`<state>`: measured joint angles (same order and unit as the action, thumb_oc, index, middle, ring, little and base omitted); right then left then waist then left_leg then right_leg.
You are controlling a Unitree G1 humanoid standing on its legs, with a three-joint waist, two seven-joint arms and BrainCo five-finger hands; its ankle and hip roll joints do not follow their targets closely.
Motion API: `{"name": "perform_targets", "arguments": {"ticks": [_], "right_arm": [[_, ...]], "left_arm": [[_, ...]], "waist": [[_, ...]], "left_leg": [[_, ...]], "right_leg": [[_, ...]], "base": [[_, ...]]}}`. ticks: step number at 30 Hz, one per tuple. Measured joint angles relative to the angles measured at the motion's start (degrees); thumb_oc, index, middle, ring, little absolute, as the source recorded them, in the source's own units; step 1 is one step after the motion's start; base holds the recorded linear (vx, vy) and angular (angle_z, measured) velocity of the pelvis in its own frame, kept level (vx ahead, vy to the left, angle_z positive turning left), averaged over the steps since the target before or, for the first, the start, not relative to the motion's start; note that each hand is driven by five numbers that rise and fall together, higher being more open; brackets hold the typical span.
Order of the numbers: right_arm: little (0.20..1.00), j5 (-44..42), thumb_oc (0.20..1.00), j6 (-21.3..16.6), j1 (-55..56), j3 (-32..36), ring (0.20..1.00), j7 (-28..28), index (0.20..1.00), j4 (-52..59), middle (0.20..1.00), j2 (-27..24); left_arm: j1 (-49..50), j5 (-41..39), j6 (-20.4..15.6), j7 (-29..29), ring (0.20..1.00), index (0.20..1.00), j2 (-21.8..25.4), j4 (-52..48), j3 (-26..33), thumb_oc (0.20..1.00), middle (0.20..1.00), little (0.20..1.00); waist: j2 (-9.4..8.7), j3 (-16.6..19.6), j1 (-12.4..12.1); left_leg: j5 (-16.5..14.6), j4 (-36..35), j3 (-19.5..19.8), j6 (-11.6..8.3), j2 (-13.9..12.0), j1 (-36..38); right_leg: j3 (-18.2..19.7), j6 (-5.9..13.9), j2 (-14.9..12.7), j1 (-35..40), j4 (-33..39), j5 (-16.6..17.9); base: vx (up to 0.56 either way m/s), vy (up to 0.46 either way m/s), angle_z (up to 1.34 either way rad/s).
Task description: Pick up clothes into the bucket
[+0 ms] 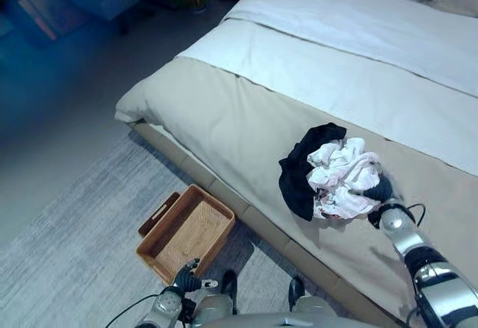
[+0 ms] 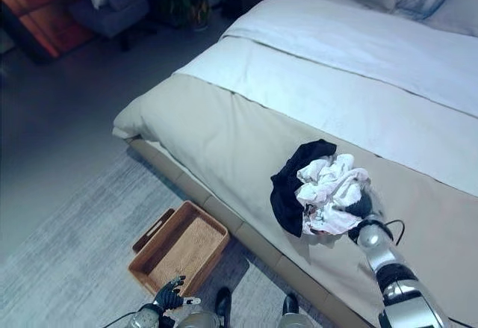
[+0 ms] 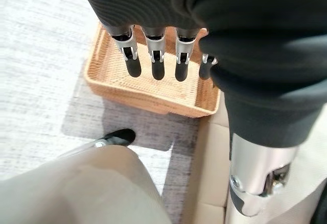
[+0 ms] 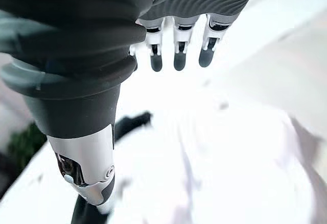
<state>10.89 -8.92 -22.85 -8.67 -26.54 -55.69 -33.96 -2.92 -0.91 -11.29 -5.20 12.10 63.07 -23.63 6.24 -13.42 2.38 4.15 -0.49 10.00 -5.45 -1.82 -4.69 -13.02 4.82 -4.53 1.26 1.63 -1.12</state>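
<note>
the left hand (image 3: 153,55) hangs low over the wicker basket (image 1: 187,231) on the rug (image 1: 67,253), fingers straight, holding nothing. up on the bed (image 1: 246,119) lies the heap of clothes (image 1: 340,178), a black piece under white ones. the right hand (image 4: 176,50) hovers at its near edge, fingers relaxed and empty. likely risk: a grab takes just the white top layer, or cloth slips off on the way down. the bed edge stands between heap and basket.
</note>
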Motion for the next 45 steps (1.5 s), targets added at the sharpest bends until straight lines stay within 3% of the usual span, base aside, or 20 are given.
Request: {"name": "perform_targets", "arguments": {"ticks": [7, 14, 16, 21, 30, 35, 36, 37, 38, 40, 45], "right_arm": [[1.0, -2.57, 1.0, -0.07, -0.75, 5.18, 1.0, -8.07, 1.0, -1.19, 1.0, 0.15], [1.0, -8.23, 1.0, -0.36, -1.04, 6.93, 1.0, -11.43, 1.0, -2.14, 1.0, 0.22], [1.0, -8.29, 1.0, -0.36, -1.19, 7.34, 1.0, -11.97, 1.0, -3.56, 1.0, 0.02], [1.0, -8.9, 1.0, -0.32, -6.38, 5.74, 1.0, -12.76, 1.0, -8.89, 1.0, -0.94], [1.0, -8.85, 1.0, 0.86, -10.44, 3.73, 1.0, -12.53, 1.0, -16.39, 1.0, -7.76], [1.0, -13.44, 1.0, 1.46, -14.33, 3.84, 1.0, -10.68, 1.0, -19.43, 1.0, -10.05], [0.9, -14.26, 0.9, 1.58, -14.52, 3.83, 0.9, -10.51, 0.9, -19.73, 0.9, -10.07], [0.2, -15.65, 0.2, 1.72, -15.28, 3.79, 0.2, -9.83, 0.2, -21.19, 0.2, -10.08], [0.2, -16.28, 0.2, 1.79, -15.38, 3.58, 0.2, -9.56, 0.2, -21.43, 0.2, -10.42], [0.2, -17.85, 0.2, 1.98, -16.39, 3.85, 0.2, -8.8, 0.2, -21.73, 0.2, -11.2], [0.2, -21.52, 0.2, 2.01, -17.49, 4.23, 0.2, -7.69, 0.2, -20.97, 0.2, -11.52]], "left_arm": [[0.14, -0.56, -0.47, -1.61, 1.0, 1.0, -0.94, -1.41, -1.65, 1.0, 1.0, 1.0], [-0.26, -1.06, -0.52, -2.29, 1.0, 1.0, -1.33, -2.04, -2.75, 1.0, 1.0, 1.0], [-0.6, -1.19, -0.54, -2.77, 1.0, 1.0, -1.61, -2.84, -3.18, 1.0, 1.0, 1.0], [0.2, -5.64, -1.07, -2.89, 1.0, 1.0, -1.34, -8.15, -5.39, 1.0, 1.0, 1.0], [-1.73, -7.54, -2.03, -2.68, 1.0, 1.0, -2.14, -13.42, -10.19, 1.0, 1.0, 1.0], [-1.78, -9.45, -1.87, -2.72, 1.0, 1.0, -2.33, -13.81, -11.14, 1.0, 1.0, 1.0], [-1.68, -9.51, -1.85, -2.72, 1.0, 1.0, -2.35, -13.9, -11.15, 1.0, 1.0, 1.0], [-1.76, -9.94, -1.79, -2.67, 1.0, 1.0, -2.57, -13.2, -11.12, 1.0, 1.0, 1.0], [-1.88, -10.05, -1.69, -2.77, 1.0, 1.0, -2.83, -13.51, -11.38, 1.0, 1.0, 1.0], [-1.68, -10.04, -1.66, -2.69, 1.0, 1.0, -3.15, -13.95, -11.25, 1.0, 1.0, 1.0], [-2.01, -10.05, -1.44, -2.7, 1.0, 1.0, -3.48, -14.29, -11.32, 1.0, 1.0, 1.0]], "waist": [[2.25, -1.02, -0.18], [4.51, -2.93, -0.1], [5.85, -3.67, -0.21], [6.63, -4.59, -0.51], [8.6, -9.76, -1.81], [10.57, -11.21, -1.72], [10.59, -11.2, -1.82], [10.31, -11.41, -1.66], [10.35, -11.38, -1.76], [10.24, -11.46, -1.84], [9.99, -11.65, -1.59]], "left_leg": [[0.84, -1.0, 1.88, 0.1, 0.31, -0.46], [1.28, -0.74, 2.72, 0.49, 2.19, -1.45], [1.49, -0.66, 2.99, 0.58, 3.16, -2.12], [1.66, -0.02, 2.65, 0.69, 4.98, -4.31], [1.73, 3.67, 2.98, 0.74, 6.16, -8.5], [3.73, 2.53, 4.13, -0.13, 6.45, -11.82], [4.03, 2.12, 4.32, 0.09, 6.44, -12.03], [4.22, 1.06, 4.81, -0.44, 6.73, -11.83], [3.28, 1.0, 5.1, 0.45, 6.84, -11.87], [4.43, -0.25, 5.82, 1.42, 7.11, -12.09], [5.35, -0.9, 6.8, 0.97, 7.12, -12.17]], "right_leg": [[-1.9, 0.13, -0.89, -1.61, -3.56, -2.42], [-2.18, 0.38, -4.1, -7.42, -15.06, -8.05], [-2.33, 0.46, -5.87, -10.06, -20.23, -10.78], [-0.96, 0.05, -9.06, -16.64, -29.72, -15.23], [-0.21, -2.13, -11.07, -23.48, -40.04, -18.79], [-0.14, -3.11, -12.04, -28.81, -43.83, -19.33], [-0.28, -3.18, -12.05, -29.23, -44.08, -19.45], [-0.64, -3.56, -12.98, -29.61, -45.35, -19.75], [-1.23, -3.18, -12.92, -29.76, -46.05, -20.91], [-1.24, -3.65, -13.63, -30.56, -46.64, -20.97], [-2.63, -4.0, -13.75, -30.29, -46.77, -21.16]], "base": [[0.01, -0.012, 0.18], [-0.01, -0.001, 0.09], [-0.02, 0.002, 0.17], [-0.02, -0.012, 0.03], [-0.04, -0.01, 0.05], [-0.01, -0.001, 0.1], [0.06, -0.083, 0.24], [-0.01, -0.025, 0.25], [0.07, -0.093, 0.36], [-0.02, -0.023, 0.24], [0.0, -0.003, 0.08]]}}
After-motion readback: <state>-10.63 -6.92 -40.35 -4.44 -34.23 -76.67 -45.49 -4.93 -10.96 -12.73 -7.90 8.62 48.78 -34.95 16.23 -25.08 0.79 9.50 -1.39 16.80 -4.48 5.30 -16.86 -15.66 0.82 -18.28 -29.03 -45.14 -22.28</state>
